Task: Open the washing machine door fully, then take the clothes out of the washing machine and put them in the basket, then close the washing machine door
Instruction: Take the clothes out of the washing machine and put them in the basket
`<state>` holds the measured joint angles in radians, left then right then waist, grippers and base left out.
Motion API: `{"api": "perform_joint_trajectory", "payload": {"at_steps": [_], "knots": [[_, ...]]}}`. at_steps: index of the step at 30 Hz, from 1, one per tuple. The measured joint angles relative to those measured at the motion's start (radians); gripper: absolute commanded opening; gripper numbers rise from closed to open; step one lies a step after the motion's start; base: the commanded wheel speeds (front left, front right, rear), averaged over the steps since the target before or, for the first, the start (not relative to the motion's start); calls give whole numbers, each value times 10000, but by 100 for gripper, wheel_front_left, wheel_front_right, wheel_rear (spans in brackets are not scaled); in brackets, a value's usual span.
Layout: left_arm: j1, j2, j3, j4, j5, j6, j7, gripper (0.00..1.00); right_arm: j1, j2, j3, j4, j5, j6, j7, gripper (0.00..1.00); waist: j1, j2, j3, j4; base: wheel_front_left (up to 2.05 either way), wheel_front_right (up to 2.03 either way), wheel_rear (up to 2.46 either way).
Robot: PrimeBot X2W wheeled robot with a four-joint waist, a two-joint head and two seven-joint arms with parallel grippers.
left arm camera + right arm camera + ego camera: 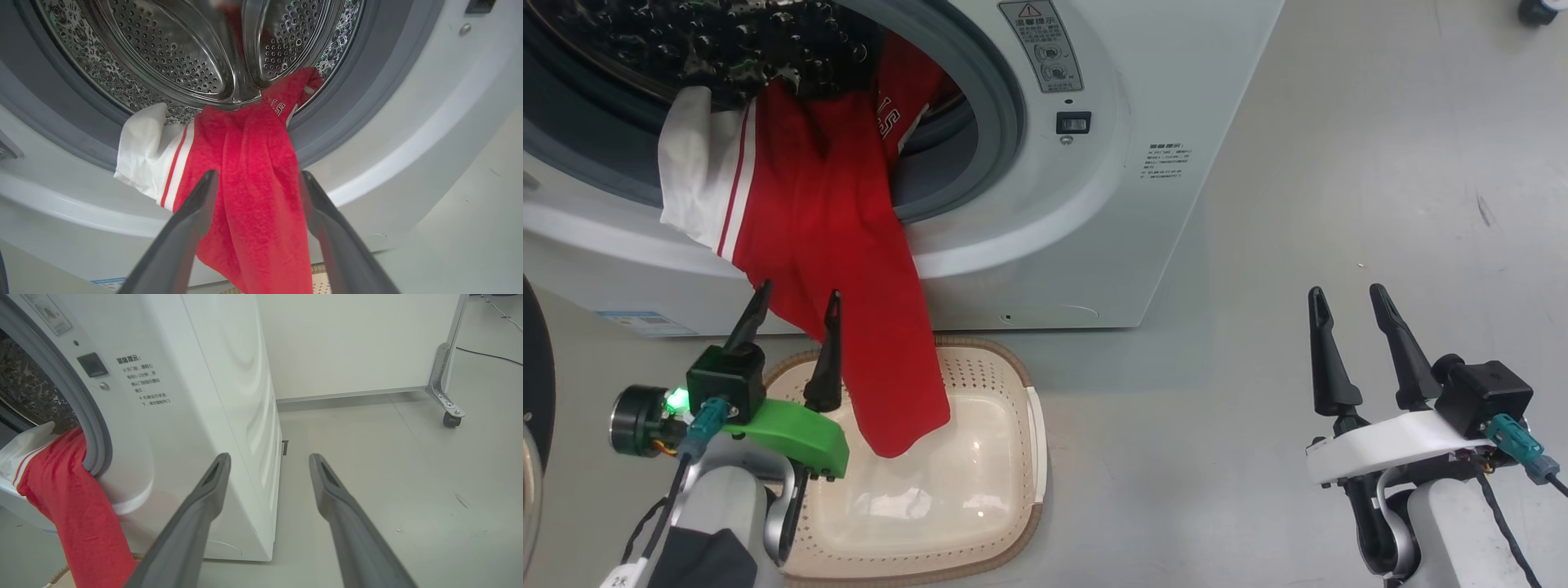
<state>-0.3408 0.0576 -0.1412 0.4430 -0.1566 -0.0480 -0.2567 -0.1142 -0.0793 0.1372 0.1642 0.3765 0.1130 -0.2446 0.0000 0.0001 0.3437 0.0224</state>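
My left gripper (799, 292) stands wide and holds nothing. Its two fingers are raised in front of the hanging red garment (833, 245), and the wrist view frames the cloth between them, though I cannot tell whether either finger touches it. My right gripper (1346, 291) is just as wide and empty, well off to the side over bare floor. The garment, red with a white striped sleeve, spills from the steel drum over the grey rubber seal (1005, 106) of the washing machine (1176, 98). Its lower end dangles inside the cream basket (1033, 425) just below the machine's front. The drum mouth is uncovered, and the dark curve at my far left is probably the door (533, 367), so I judge the unloading step is in hand. Next I should close the left fingers on the cloth, draw its upper part clear of the drum, and let it go over the basket.
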Motion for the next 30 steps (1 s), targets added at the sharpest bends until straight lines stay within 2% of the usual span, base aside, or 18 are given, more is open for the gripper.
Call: {"api": "perform_joint_trajectory", "payload": {"at_steps": [30], "knots": [[1209,-50,134,-1275,-19,211,0,100,5,8,31,-17,12,2,-2,100,0,0,152,-107,0,0,0]]}}
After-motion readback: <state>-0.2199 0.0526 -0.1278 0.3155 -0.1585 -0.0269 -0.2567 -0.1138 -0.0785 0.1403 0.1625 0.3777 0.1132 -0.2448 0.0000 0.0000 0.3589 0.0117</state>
